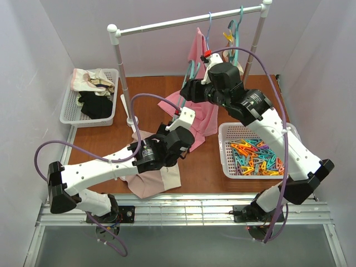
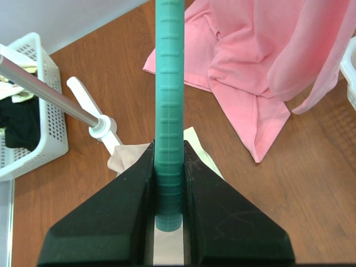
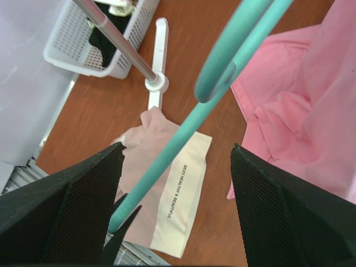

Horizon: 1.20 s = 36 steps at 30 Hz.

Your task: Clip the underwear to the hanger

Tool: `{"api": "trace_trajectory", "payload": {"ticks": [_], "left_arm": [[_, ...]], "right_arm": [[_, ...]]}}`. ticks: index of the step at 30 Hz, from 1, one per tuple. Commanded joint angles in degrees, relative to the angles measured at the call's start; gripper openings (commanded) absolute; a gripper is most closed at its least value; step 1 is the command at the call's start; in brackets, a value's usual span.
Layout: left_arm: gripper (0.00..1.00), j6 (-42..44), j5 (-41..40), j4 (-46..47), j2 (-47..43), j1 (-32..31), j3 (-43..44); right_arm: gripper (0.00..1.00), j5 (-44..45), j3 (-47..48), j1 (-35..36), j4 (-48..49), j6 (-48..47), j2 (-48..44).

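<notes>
While the left jaws clamp its lower end, the hanger [image 2: 168, 83] rises steeply upward, right jaws gaping open.

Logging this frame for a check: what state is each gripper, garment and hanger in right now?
Left gripper: shut on the hanger.
Right gripper: open, fingers either side of the hanger.
Hanger: held above the table.
Underwear: flat on the table, unclipped.
Pink top: hanging from the rail, hem on the table.
</notes>
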Motion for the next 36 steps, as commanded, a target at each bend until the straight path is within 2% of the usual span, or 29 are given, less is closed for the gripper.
{"api": "trace_trajectory", "payload": {"ticks": [1, 8, 11, 14, 17, 20, 24, 26, 32, 36], "left_arm": [[0.00, 0.1, -6.6, 0.1, -0.6, -1.0, 3.3], [0.00, 4.1, -11.4, 0.3, 3.1, -3.4, 3.9], [0.00, 5.0, -12.3, 0.3, 4.4, -4.2, 4.1], [0.00, 4.5, -12.9, 0.5, 4.5, -4.3, 4.4], [0.00, 3.6, -13.2, 0.5, 3.9, -4.3, 4.6], [0.07, 3.1, -13.4, -0.4, 3.4, -4.4, 4.8], [0.28, -1.3, -13.2, -3.5, 2.8, -4.3, 5.7], [0.34, -3.2, -13.2, -6.2, 2.6, -4.3, 6.7], [0.50, -10.2, -12.9, -13.7, 0.3, -4.3, 10.5], [0.58, -10.9, -11.7, -13.0, -3.3, -4.3, 11.4]], "right_arm": [[0.69, 1.0, 0.2, -0.2, -3.5, 0.3, 2.0], [0.66, 0.1, -0.3, -0.2, -4.1, -0.2, 3.7], [0.59, 0.2, -0.9, -0.2, -4.2, -0.4, 3.8], [0.36, 0.5, -1.5, -0.3, -4.5, -0.4, 3.3], [0.23, 1.1, -2.3, -0.2, -5.0, -0.3, 3.0], [0.13, 1.1, -3.6, -0.2, -5.3, -0.3, 2.8], [0.06, 1.7, -5.3, -0.2, -5.1, -0.2, 2.3], [0.03, 2.2, -5.9, -0.3, -5.0, -0.2, 1.9], [0.01, 3.2, -7.0, -0.3, -5.1, -0.2, 1.5], [0.01, 3.8, -7.5, -0.2, -5.0, -0.2, 1.7]]}}
